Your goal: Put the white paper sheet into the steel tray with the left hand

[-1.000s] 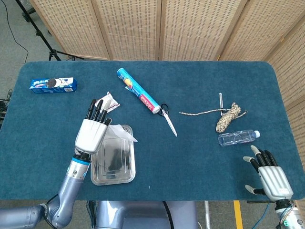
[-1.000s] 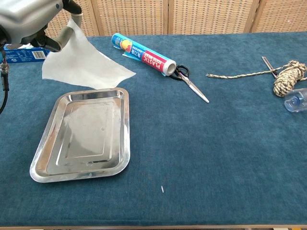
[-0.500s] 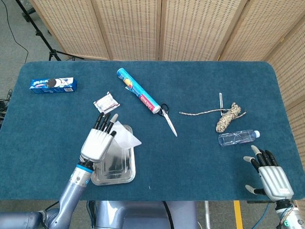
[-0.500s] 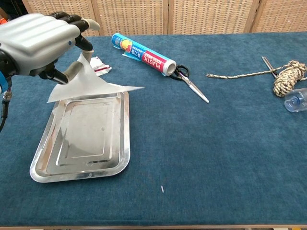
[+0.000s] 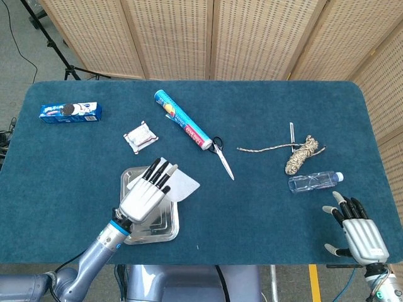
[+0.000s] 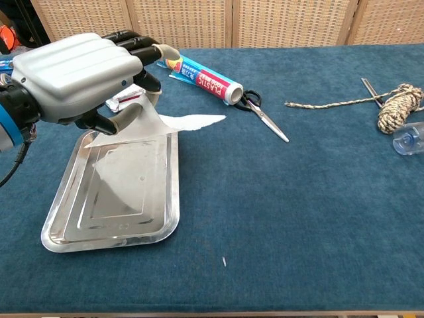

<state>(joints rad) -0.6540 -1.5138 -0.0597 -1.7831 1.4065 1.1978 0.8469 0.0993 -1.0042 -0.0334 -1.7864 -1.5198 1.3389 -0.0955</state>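
My left hand (image 5: 144, 199) (image 6: 79, 79) hovers over the steel tray (image 5: 128, 178) (image 6: 59, 225) at the table's front left and pinches the white paper sheet (image 5: 182, 187) (image 6: 189, 122). The sheet hangs above the tray's far end, and one corner reaches out past the tray's right rim. In the chest view the sheet's reflection shows on the tray floor. My right hand (image 5: 358, 231) rests open at the front right edge of the table, holding nothing.
A blue plastic-wrap roll (image 5: 181, 119) (image 6: 198, 75) and scissors (image 5: 222, 156) (image 6: 264, 114) lie behind the tray. A small packet (image 5: 140, 135), a cookie box (image 5: 70, 111), a rope bundle (image 5: 301, 153) (image 6: 396, 102) and a water bottle (image 5: 314, 182) also lie on the blue cloth.
My left hand has moved back toward the front edge and rightward with the sheet, from beyond the tray to over it. The right hand has stayed put.
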